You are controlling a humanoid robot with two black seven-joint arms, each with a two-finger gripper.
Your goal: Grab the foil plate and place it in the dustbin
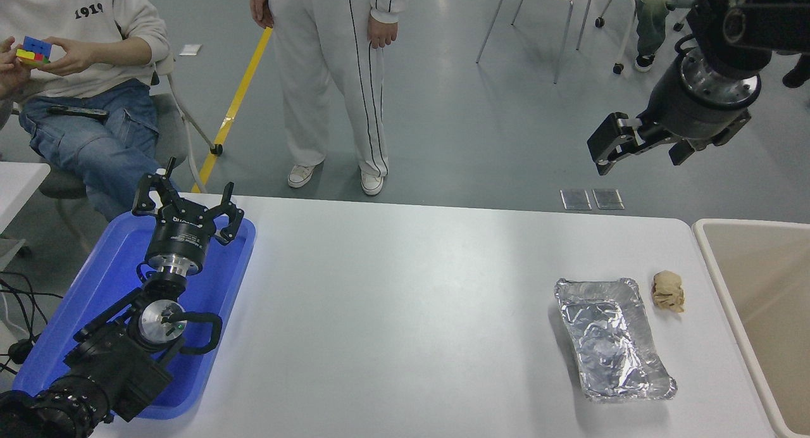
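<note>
- two black arms in view; left arm parked at lower left over the blue tray (76, 337), its left gripper (188, 200) spread, fingers apart, holding nothing
- right arm comes in from the upper right, raised high above the floor beyond the bench's far edge; right gripper (642, 148) spread, empty, pointing left and down
- foil plate (610, 340) lies flat on the white bench (392, 311), right side, near part, long axis running near-to-far, slightly skewed; shiny crinkled inside, open side up
- crumpled tan paper ball (669, 291) just beside the foil plate's far right corner, whether touching cannot tell
- dustbin (740, 324) at the far right edge, beige with thick rim, just beside the bench's right end; only part in frame; right of the foil plate and apart from it
- right gripper well apart from the foil plate, far above and beyond it
- blue tray sits on the bench's left end, overhanging toward the near left
- seated person (82, 77) at far left, hands on a coloured cube (33, 50)
- standing person (332, 77) in white clothes beyond the bench's far edge, centre-left
- white chair (544, 7) on the grey floor, far right
</note>
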